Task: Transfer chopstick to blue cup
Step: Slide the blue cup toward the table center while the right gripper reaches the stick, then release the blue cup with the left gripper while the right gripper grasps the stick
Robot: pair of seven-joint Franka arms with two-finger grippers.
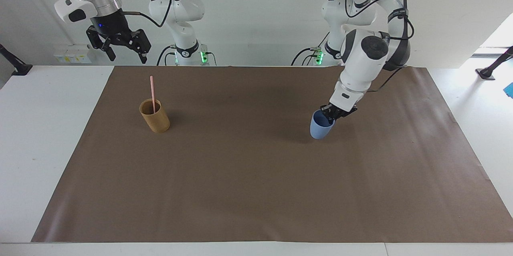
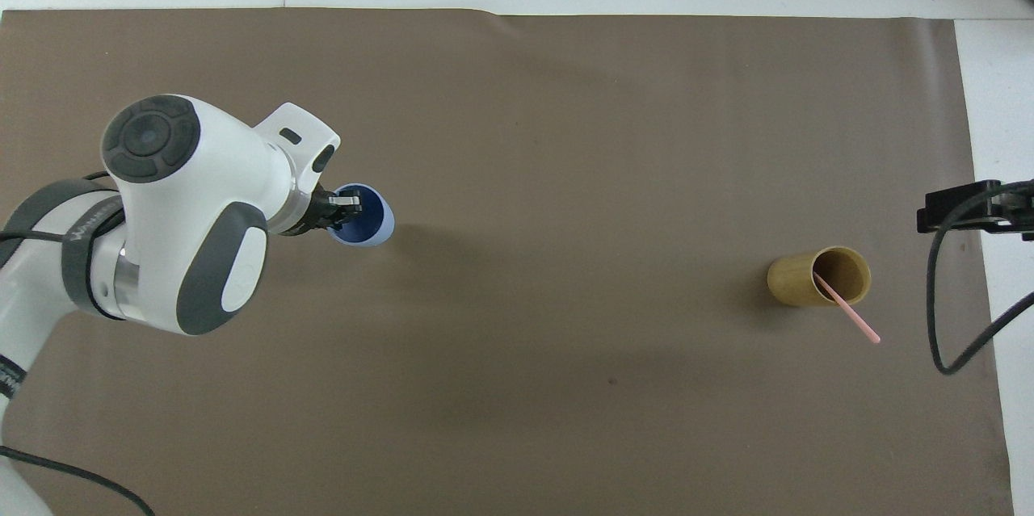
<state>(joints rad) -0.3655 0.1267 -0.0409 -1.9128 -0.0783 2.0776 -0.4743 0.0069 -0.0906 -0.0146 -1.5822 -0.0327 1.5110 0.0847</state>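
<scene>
The pale pink chopstick [image 1: 152, 92] stands in a tan-brown cup [image 1: 155, 116] toward the right arm's end of the mat; it also shows in the overhead view [image 2: 848, 309]. The blue cup [image 1: 321, 126] hangs tilted from my left gripper [image 1: 330, 115], which is shut on its rim, one finger inside, a little above the brown mat. The cup [image 2: 367, 219] and the left gripper [image 2: 343, 209] show in the overhead view too. My right gripper [image 1: 122, 49] is open and empty, raised above the mat's edge near the tan-brown cup.
A brown paper mat [image 1: 256, 192] covers most of the white table. The tan-brown cup [image 2: 817, 277] stands upright on it. A black cable [image 2: 949, 322] hangs from the right arm beside that cup.
</scene>
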